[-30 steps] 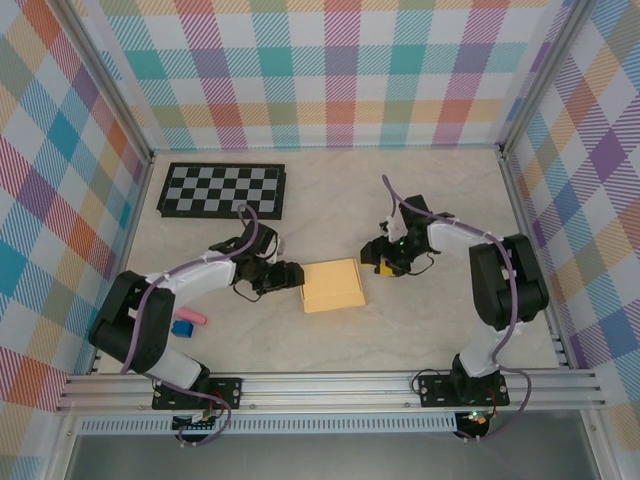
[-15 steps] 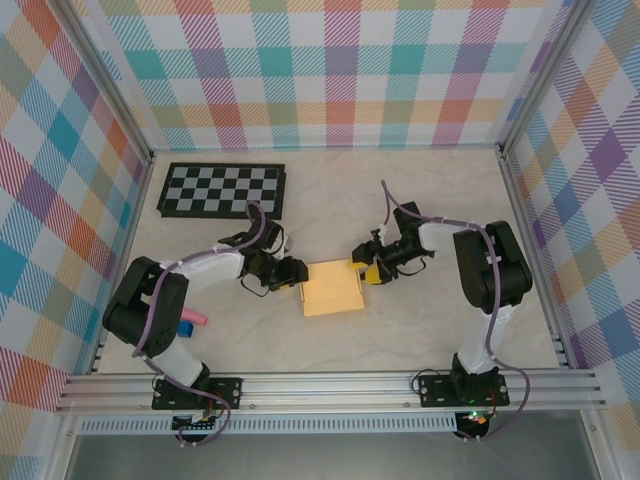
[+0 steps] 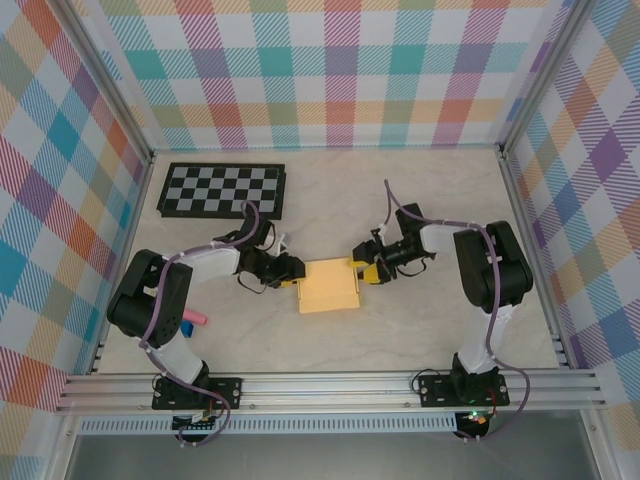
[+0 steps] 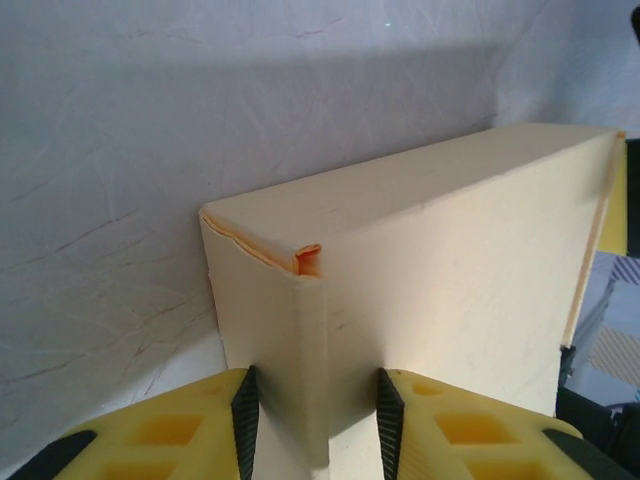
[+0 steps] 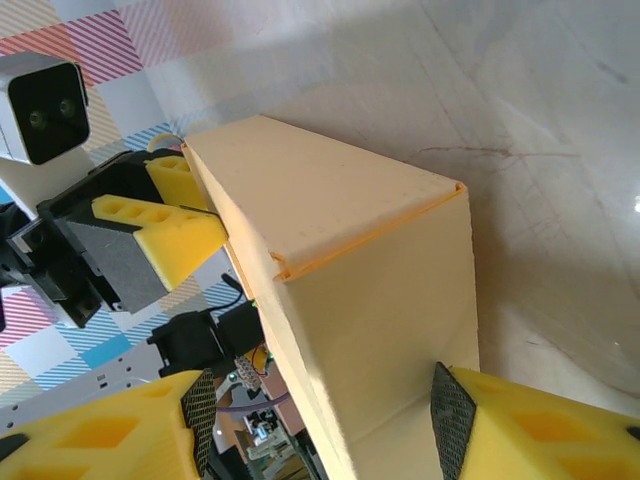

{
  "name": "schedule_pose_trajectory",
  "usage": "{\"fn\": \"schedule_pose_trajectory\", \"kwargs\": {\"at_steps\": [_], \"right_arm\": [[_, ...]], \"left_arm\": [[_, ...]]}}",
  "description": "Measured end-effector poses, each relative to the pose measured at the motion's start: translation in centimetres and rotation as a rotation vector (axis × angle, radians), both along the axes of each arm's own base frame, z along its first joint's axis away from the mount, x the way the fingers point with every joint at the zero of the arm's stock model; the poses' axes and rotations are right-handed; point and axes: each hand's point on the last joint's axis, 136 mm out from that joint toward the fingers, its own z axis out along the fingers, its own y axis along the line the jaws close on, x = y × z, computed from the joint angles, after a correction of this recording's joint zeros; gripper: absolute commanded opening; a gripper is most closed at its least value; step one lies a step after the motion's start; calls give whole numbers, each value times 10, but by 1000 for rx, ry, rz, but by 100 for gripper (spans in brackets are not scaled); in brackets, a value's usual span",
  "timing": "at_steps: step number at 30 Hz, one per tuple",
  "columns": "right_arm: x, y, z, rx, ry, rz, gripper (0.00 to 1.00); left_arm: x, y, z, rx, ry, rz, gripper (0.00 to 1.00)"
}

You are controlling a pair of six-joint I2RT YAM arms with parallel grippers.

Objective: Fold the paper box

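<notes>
The yellow-orange thin-card paper box, folded into a flat block, lies mid-frame in the overhead view on the pale marbled counter. The left hand is clamped across its left corner, probably to steady it. The right hand straddles the right end with its pads apart, likely poised to press the flap.
</notes>
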Motion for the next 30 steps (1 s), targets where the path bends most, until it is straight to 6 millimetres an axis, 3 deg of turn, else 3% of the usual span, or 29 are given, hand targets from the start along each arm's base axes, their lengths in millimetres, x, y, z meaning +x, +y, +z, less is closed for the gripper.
{"fn": "schedule_pose_trajectory", "kwargs": {"at_steps": [8, 14, 20, 30], "right_arm": [[9, -23, -5, -6, -9, -48, 61], [8, -25, -5, -7, -20, -44, 62], [4, -22, -4, 8, -43, -14, 67], [-13, 1, -12, -52, -55, 44, 67]], "left_arm": [[-4, 2, -1, -79, -10, -20, 35], [-7, 3, -2, -131, -19, -23, 35], [-20, 4, -2, -170, -30, -34, 35], [-20, 1, 0, -212, -32, -20, 30]]}}
